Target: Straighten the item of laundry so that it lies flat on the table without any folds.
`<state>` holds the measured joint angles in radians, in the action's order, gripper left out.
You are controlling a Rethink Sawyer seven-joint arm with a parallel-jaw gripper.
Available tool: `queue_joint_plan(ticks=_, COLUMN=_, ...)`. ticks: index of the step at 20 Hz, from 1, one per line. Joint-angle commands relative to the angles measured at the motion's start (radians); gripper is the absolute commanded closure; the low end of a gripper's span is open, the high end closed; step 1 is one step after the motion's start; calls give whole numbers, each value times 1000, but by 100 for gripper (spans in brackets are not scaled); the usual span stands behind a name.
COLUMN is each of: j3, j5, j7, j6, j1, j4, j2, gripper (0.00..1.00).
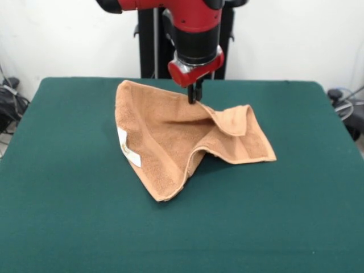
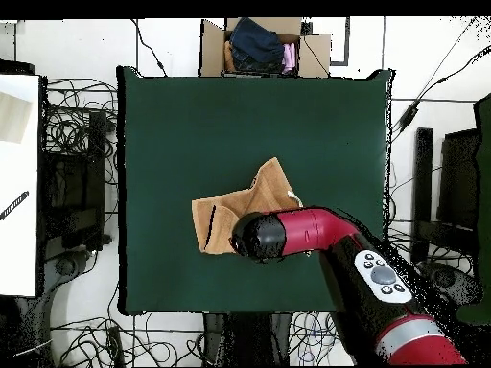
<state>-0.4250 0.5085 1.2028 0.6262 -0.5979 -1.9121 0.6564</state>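
Observation:
The tan towel [image 1: 170, 136] lies crumpled at the middle of the green table [image 1: 68, 216], with a fold running across it and its right part doubled over. A white label [image 1: 129, 149] shows at its left edge. My gripper [image 1: 195, 98] points straight down at the towel's far middle and is shut on a pinch of the cloth, which rises towards it. In the overhead view the towel [image 2: 235, 206] lies towards the robot's side of the table [image 2: 192, 115], and the red arm [image 2: 307, 232] covers part of it and hides the gripper.
A cardboard box with clothes [image 2: 259, 46] stands beyond the table's far edge in the overhead view. Cables [image 2: 77, 125] lie on the floor around the table. The black pedestal [image 1: 149, 40] stands behind the table.

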Motion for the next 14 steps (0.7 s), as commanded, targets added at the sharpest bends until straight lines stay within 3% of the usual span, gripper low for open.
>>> queue_joint_plan(ticks=1, j3=51, j5=17, j7=195, j6=-132, j1=23, j4=-109, j2=-21, gripper=100)
queue_joint_plan(ticks=14, j3=114, j5=-16, j7=242, j6=-218, j1=42, j4=-237, j2=74, gripper=100)
